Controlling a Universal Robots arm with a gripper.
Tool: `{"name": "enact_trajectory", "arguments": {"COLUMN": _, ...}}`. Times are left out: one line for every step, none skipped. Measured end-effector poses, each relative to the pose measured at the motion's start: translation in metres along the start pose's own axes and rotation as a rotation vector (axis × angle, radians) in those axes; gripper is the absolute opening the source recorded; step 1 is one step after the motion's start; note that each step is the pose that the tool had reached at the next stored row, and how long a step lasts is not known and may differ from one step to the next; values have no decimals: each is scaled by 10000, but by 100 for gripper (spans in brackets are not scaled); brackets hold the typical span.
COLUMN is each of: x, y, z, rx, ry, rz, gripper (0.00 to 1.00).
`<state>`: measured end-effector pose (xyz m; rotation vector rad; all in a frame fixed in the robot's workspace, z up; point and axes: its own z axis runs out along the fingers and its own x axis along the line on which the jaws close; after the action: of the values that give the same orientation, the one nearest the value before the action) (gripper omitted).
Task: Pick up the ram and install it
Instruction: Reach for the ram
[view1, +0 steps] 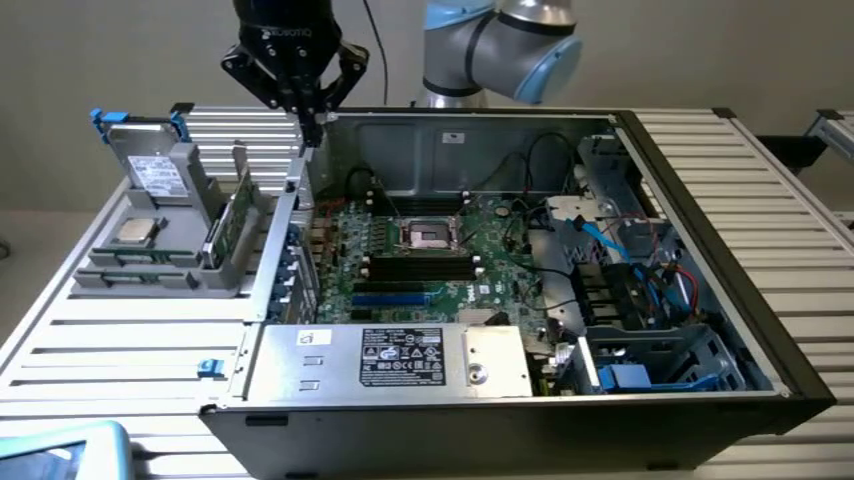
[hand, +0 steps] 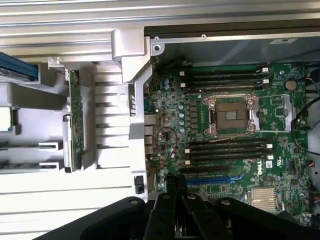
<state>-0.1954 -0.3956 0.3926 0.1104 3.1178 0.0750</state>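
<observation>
My gripper (view1: 311, 132) hangs closed on nothing in the upper left of the exterior view, over the left wall of the computer case (view1: 727, 230). The ram (view1: 236, 225) stands on edge in the grey rack (view1: 147, 275) at that view's left, its lower part sunk out of sight. The wrist view looks down on its thin green edge, and on the motherboard (hand: 170, 100) with its black memory slots (hand: 227, 149).

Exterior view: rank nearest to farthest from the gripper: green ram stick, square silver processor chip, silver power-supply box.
From the gripper:
1. Green ram stick, upright in the grey rack, exterior view's left.
2. Square silver processor chip, farther left.
3. Silver power-supply box, low in the view.
</observation>
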Motion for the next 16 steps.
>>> {"name": "enact_trajectory", "arguments": {"x": 42, "y": 1, "z": -1, "rx": 0, "ry": 0, "rz": 0, "gripper": 11}}
{"name": "enact_trajectory", "arguments": {"x": 82, "y": 3, "z": -2, "rx": 0, "ry": 0, "rz": 1, "gripper": 11}}
{"name": "enact_trajectory", "arguments": {"x": 118, "y": 3, "z": -2, "rx": 0, "ry": 0, "rz": -3, "gripper": 11}}
{"name": "enact_trajectory", "arguments": {"x": 153, "y": 4, "z": -3, "rx": 0, "ry": 1, "rz": -7, "gripper": 11}}
{"name": "enact_trajectory", "arguments": {"x": 189, "y": 5, "z": -3, "rx": 0, "ry": 1, "rz": -10, "gripper": 11}}
{"name": "enact_trajectory", "arguments": {"x": 228, "y": 5, "z": -4, "rx": -1, "ry": 1, "rz": -15, "gripper": 11}}
{"name": "enact_trajectory", "arguments": {"x": 262, "y": 6, "z": -4, "rx": 0, "ry": 1, "rz": -19, "gripper": 11}}
{"name": "enact_trajectory", "arguments": {"x": 300, "y": 7, "z": -5, "rx": -1, "ry": 1, "rz": -24, "gripper": 11}}
{"name": "enact_trajectory", "arguments": {"x": 337, "y": 8, "z": -6, "rx": 0, "ry": 2, "rz": -27, "gripper": 11}}
{"name": "enact_trajectory", "arguments": {"x": 374, "y": 9, "z": -6, "rx": 0, "ry": 2, "rz": -30, "gripper": 11}}
{"name": "enact_trajectory", "arguments": {"x": 413, "y": 10, "z": -7, "rx": -1, "ry": 2, "rz": -33, "gripper": 11}}
{"name": "enact_trajectory", "arguments": {"x": 452, "y": 11, "z": -7, "rx": -1, "ry": 2, "rz": -35, "gripper": 11}}
{"name": "enact_trajectory", "arguments": {"x": 494, "y": 12, "z": -8, "rx": -1, "ry": 1, "rz": -40, "gripper": 11}}
{"name": "enact_trajectory", "arguments": {"x": 534, "y": 13, "z": -8, "rx": -1, "ry": 1, "rz": -41, "gripper": 11}}
{"name": "enact_trajectory", "arguments": {"x": 574, "y": 15, "z": -9, "rx": -1, "ry": 2, "rz": -43, "gripper": 11}}
{"name": "enact_trajectory", "arguments": {"x": 612, "y": 17, "z": -9, "rx": 0, "ry": 2, "rz": -45, "gripper": 11}}
